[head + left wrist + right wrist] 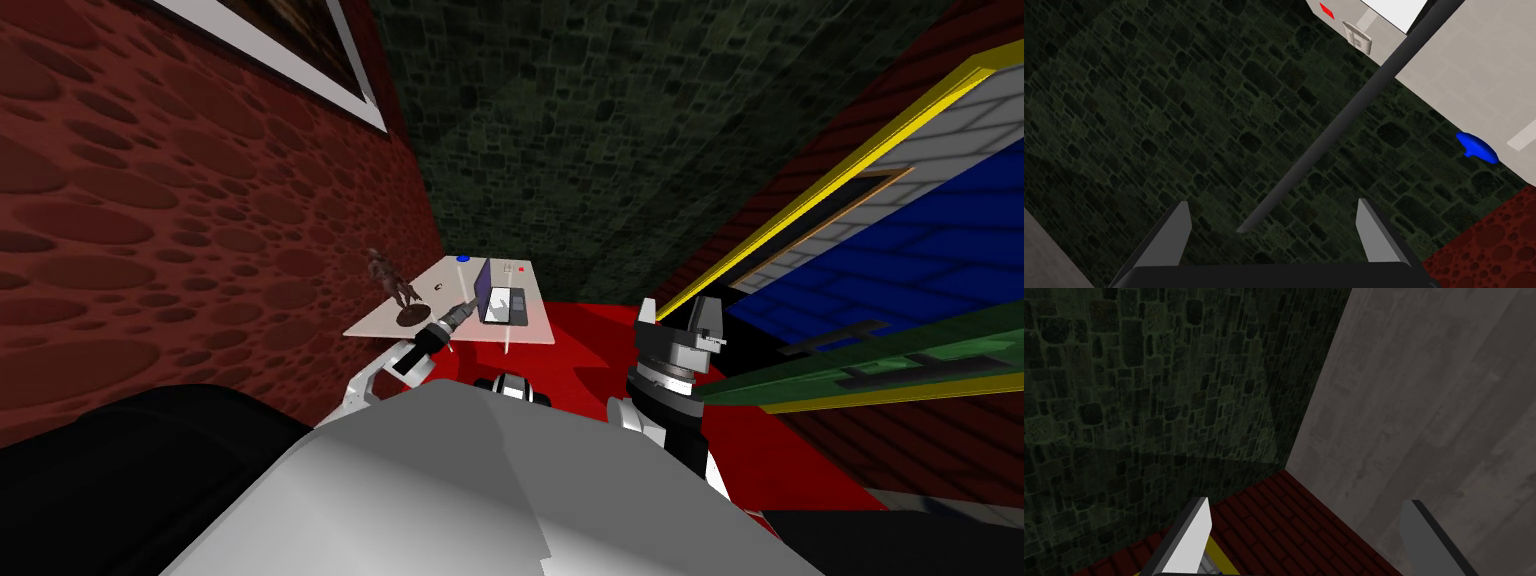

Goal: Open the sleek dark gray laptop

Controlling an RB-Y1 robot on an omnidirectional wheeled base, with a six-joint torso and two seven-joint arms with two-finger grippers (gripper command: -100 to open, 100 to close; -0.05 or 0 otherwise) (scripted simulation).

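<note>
Left gripper (465,310) lined up on the half-raised laptop (497,295)

Fingers spread wide, the dark lid edge (1344,120) running up between them and touching neither, probably set to push the lid further back. Laptop sitting on the pale worktop (530,330) just ahead of the fingers. Right gripper (678,312) raised well aside, fingers apart too.

Figurine (400,287): was stood at the table's (372,327) left edge.
Blue piece (1476,148): was set at the far edge.
</note>
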